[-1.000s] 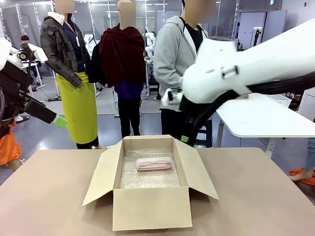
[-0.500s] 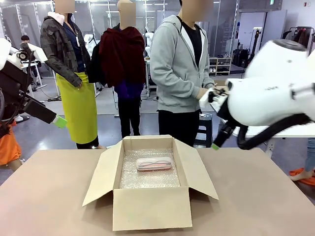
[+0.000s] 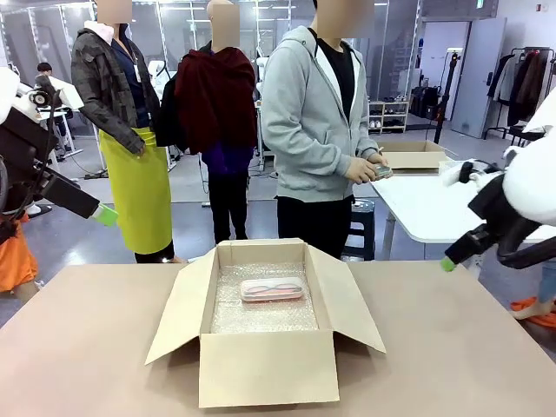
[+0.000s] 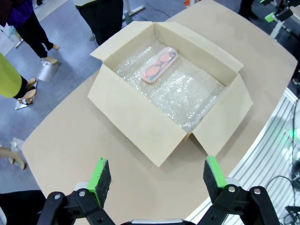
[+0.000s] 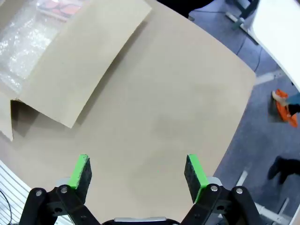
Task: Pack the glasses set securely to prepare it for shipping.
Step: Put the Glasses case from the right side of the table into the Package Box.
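Inside the open cardboard box (image 3: 268,369) at the centre of the front frame, the pale pink glasses case (image 3: 272,289) lay on the bubble wrap (image 3: 261,320), near the far wall. The left hand (image 4: 156,174) hung at the left edge of the front frame, its fingers spread wide with nothing between them. The right hand (image 5: 137,171) was spread just as wide over bare tabletop (image 5: 178,108). A second before, the right arm had stretched across the upper middle of the front frame; it had since drawn back to the right edge. Box, case and left arm had not shifted. Right of centre, the person (image 3: 313,113) in a grey hoodie held a small object (image 3: 382,172), too small to identify.
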You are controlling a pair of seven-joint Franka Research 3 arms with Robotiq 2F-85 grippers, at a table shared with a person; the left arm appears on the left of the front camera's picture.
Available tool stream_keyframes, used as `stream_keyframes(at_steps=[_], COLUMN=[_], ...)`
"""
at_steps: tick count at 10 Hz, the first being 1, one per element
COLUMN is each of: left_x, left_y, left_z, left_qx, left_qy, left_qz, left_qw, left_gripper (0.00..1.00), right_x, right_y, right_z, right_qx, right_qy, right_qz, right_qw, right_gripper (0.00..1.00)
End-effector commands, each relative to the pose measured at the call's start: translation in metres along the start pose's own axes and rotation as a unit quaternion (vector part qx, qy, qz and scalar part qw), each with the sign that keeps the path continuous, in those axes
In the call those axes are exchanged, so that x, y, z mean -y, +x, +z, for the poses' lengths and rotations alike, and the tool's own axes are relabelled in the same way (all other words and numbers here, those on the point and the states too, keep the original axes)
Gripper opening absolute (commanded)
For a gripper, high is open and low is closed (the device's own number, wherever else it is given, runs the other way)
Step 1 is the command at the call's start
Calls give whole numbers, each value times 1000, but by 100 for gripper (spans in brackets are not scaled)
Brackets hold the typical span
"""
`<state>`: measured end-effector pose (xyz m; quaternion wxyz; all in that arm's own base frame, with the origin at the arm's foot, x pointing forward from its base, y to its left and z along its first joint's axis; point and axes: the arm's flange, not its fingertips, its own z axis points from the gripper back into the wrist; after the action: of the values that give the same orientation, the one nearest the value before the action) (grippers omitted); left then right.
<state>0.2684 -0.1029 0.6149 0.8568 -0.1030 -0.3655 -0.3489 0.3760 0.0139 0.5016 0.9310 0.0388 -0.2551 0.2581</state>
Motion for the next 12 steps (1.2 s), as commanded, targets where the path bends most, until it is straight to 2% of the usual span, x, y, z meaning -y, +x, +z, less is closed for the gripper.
stream_keyframes(at_steps=[1,3,4,5,12], left_x=[-1,-1,-1,-1,-1], left_y=[0,0,0,0,0], left_z=[1,1,1,1,1], left_qx=[2,2,2,2,2], left_qy=[-2,-2,-2,-2,-2], left_qz=[-2,-2,-2,-2,-2], left_qw=[1000,1000,1000,1000,1000], left_gripper=[100,100,100,100,100], right_x=[-17,-18,-23,5,5], right_y=[-28,-29,-22,-4,-4], right_z=[0,-2,-1,6,6], right_qx=[7,-9,15,1,1], right_qy=[3,1,-18,2,2], right_qz=[-36,-38,-31,-25,-25], right_qw=[999,999,999,1000,1000], right_gripper=[100,100,100,100,100])
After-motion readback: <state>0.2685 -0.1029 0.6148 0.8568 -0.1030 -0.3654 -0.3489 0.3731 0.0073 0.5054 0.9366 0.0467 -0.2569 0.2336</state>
